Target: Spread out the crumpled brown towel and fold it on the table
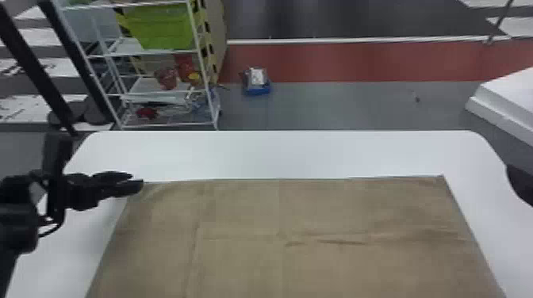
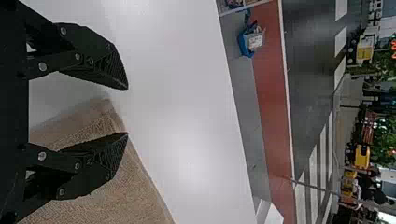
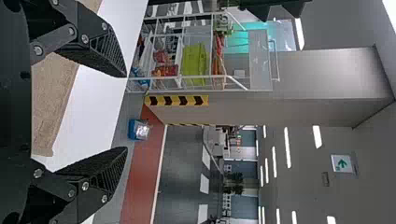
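Left gripper [image 1: 134, 181], fingers part open and gripping nothing, at the ten o'clock corner of the brown towel [image 1: 242, 265]; contact cannot be told. Right gripper [image 1: 520, 184], at the head view's three o'clock edge, part open and likewise holding nothing (compare the gap in the right wrist view). Brown towel laid out nearly flat on the white table [image 1: 285, 154], creases running from its middle towards three o'clock. Beyond, at eleven o'clock, a rack bearing a green bin [image 1: 162, 27]
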Robot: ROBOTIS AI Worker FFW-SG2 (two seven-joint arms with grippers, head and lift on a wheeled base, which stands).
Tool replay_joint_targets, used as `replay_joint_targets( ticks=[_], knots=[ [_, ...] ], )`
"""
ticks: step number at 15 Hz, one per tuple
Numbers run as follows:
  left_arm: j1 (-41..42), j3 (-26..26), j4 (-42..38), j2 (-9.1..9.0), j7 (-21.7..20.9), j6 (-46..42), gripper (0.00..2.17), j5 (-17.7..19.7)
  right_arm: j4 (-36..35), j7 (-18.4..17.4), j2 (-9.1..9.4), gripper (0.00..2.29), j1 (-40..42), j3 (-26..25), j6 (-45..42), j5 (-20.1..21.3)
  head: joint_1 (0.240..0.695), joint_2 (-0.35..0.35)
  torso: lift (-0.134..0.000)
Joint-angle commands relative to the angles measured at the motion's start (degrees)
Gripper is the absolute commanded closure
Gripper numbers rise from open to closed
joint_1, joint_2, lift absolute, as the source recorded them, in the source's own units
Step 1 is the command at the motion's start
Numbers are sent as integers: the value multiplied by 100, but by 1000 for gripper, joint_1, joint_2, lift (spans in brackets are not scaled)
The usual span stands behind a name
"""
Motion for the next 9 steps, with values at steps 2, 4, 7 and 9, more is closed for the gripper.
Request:
replay_joint_targets(
  ticks=[2,4,7,9],
  knots=[
    [17,2,2,25,-47,9,640,-171,-44,0,0,394,-5,38,18,-27,695,86,-124],
    [25,2,2,60,-135,80,640,-171,-70,0,9,394,-5,29,18,-27,695,92,-124],
    [52,11,2,69,-223,132,640,-118,-88,44,9,394,-5,-6,18,-35,695,97,-124],
    [52,11,2,34,-223,150,640,-74,-88,53,9,394,21,-24,18,-79,695,96,-124]
  ],
)
